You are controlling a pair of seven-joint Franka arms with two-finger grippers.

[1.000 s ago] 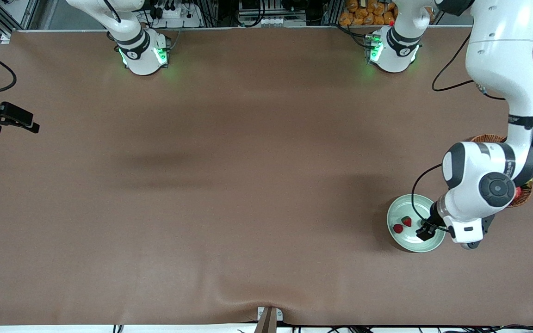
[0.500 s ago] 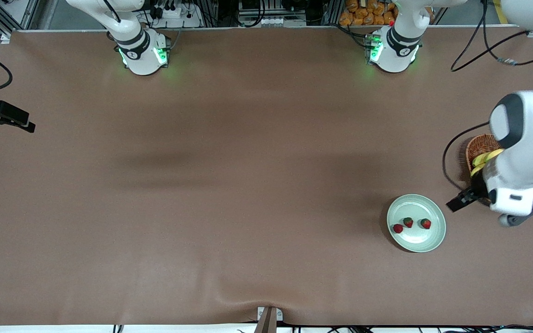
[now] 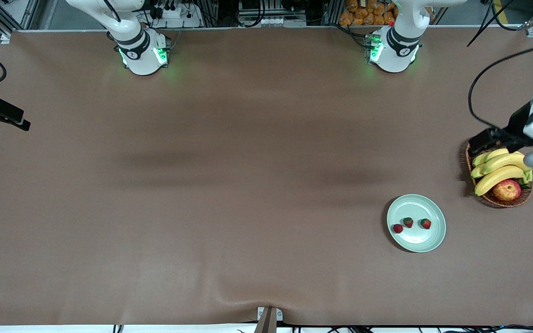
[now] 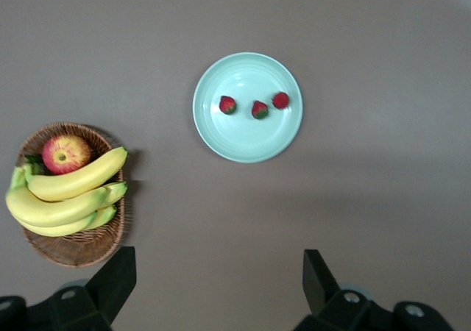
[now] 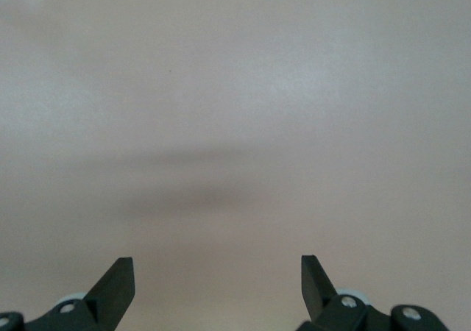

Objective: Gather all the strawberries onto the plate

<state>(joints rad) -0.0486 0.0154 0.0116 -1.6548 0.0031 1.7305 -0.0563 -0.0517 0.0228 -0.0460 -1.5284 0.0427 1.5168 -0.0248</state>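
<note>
Three small red strawberries [image 3: 407,222] lie in a row in the pale mint-green plate [image 3: 417,241], near the left arm's end of the table. The left wrist view shows the same strawberries [image 4: 259,109] in the plate [image 4: 246,138]. My left gripper [image 3: 485,139] is open and empty, high in the air over the edge of the wicker basket; its own view [image 4: 217,279] shows bare table between the jaws. My right gripper [image 3: 15,119] waits open and empty over the table's edge at the right arm's end, with only bare table in its view [image 5: 217,283].
A brown wicker basket [image 3: 498,202] holds yellow bananas [image 3: 498,169] and a red-yellow apple [image 3: 507,189], farther from the front camera than the plate. It shows in the left wrist view as the basket [image 4: 81,248] with bananas [image 4: 66,198] and apple [image 4: 65,153].
My left gripper let go of the third strawberry in the plate, then rose and moved away to over the basket. The right gripper barely moved.
</note>
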